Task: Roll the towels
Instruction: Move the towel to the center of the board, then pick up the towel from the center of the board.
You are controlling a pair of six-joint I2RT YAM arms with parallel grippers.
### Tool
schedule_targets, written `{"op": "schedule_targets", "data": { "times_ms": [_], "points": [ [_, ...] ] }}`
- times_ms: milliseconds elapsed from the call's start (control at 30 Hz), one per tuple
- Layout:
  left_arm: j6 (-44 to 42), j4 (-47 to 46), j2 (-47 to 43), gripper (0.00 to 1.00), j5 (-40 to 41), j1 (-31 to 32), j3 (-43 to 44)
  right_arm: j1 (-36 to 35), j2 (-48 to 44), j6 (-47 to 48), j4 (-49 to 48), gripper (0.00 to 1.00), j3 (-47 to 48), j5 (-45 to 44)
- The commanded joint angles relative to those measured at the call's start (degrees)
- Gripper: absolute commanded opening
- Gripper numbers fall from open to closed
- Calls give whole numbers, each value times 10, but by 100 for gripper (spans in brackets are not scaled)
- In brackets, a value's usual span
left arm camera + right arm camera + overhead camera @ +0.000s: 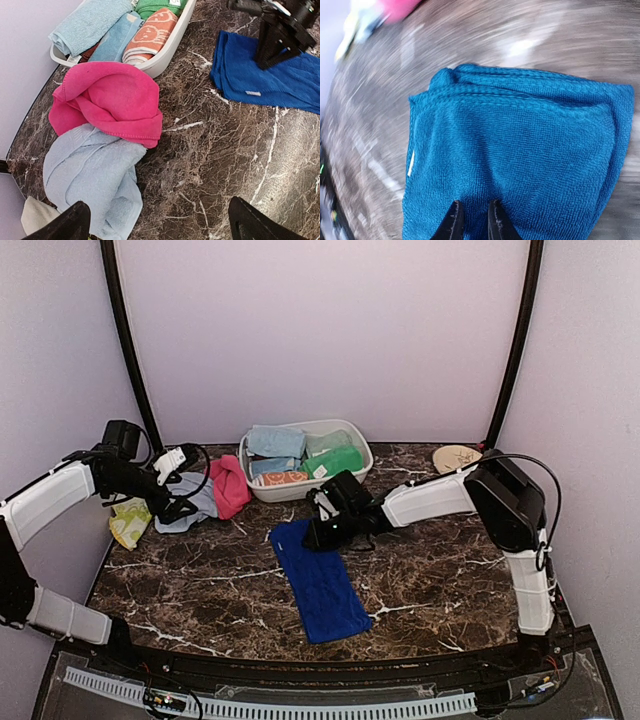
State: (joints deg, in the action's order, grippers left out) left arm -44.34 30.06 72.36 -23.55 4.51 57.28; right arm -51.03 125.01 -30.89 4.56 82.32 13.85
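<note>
A long royal blue towel (320, 580) lies flat in the middle of the table, its far end folded over on itself (520, 140). My right gripper (315, 535) presses down on that far end, its jaws (472, 210) nearly together with a pucker of blue cloth pinched between them. To the left, a pink towel (107, 102) lies crumpled on top of a pale blue towel (90, 170). My left gripper (159, 210) hangs wide open in the air close by the pale blue towel, holding nothing.
A white oval tub (255, 485) at the back holds several rolled cloths: pale blue, green and orange-patterned. A tan plate (457, 457) sits at the back right. A yellow-green cloth (130, 522) lies at the left table edge. Walls close in on three sides.
</note>
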Motion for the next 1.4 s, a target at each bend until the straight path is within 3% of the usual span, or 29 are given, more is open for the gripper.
{"op": "schedule_targets", "data": {
  "times_ms": [0,100,300,467,567,600,700,767,833,933,1000,1033,1233,1367],
  "points": [
    [-8,16,-5,99,-8,23,11,37,-6,-63,18,18,-55,-149],
    [-19,25,-9,99,-5,56,-10,40,-15,-76,16,20,-52,-188],
    [-40,79,-16,99,-13,180,-47,39,-22,-113,-1,24,-31,-232],
    [-39,109,13,99,-27,346,-28,31,-76,-114,-53,25,-52,-231],
    [-33,89,64,96,-2,446,-8,24,-128,-114,-24,25,-71,-231],
    [-30,80,82,94,7,474,1,22,-150,-47,-11,43,-87,-252],
    [-12,42,134,88,23,532,33,22,-236,-3,8,76,-146,-302],
    [3,12,167,82,26,549,48,24,-303,-5,23,98,-188,-384],
    [10,-13,192,78,32,557,56,37,-370,-22,49,100,-217,-460],
    [12,-52,214,70,51,564,53,70,-471,46,-40,100,-313,-358],
    [11,-60,225,67,49,569,54,68,-529,64,-103,100,-383,-340],
    [13,-63,234,66,50,572,55,66,-559,116,-116,100,-409,-303],
    [37,-58,287,58,74,577,65,29,-658,251,-176,100,-518,-179],
    [50,-74,291,45,98,576,46,-16,-655,279,-140,100,-520,-178]
  ]
}}
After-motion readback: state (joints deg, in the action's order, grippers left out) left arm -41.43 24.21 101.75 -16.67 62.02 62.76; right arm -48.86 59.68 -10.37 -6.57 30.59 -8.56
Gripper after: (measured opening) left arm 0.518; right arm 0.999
